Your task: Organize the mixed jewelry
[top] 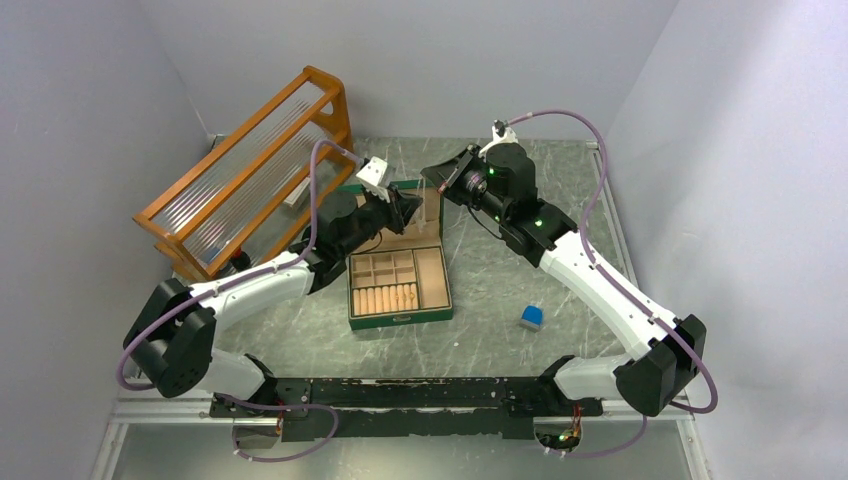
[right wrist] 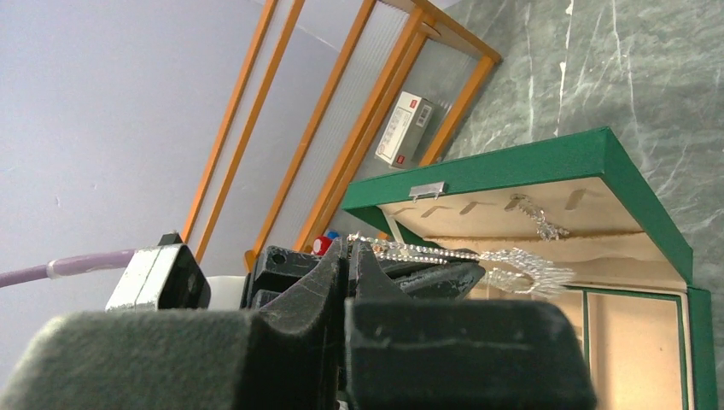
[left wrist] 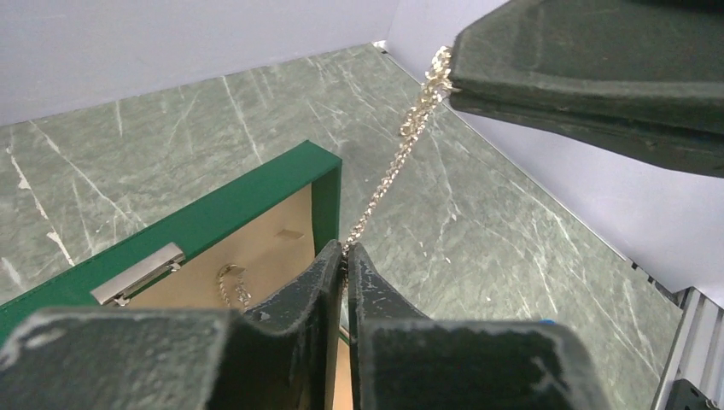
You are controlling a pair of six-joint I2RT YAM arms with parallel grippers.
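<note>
Marbled tabletop [top: 480,300]; limp, light chain [left wrist: 382,175] (snaggy, pinch near ends) clamped in left end effector [left wrist: 345,260] and right end effector [right wrist: 346,265].

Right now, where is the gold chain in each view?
Top: too thin to see; look between left gripper and right gripper.
Left wrist: chain runs bottom centre to top right.
Right wrist: chain crosses the centre.
Shared landmark: green box.
</note>
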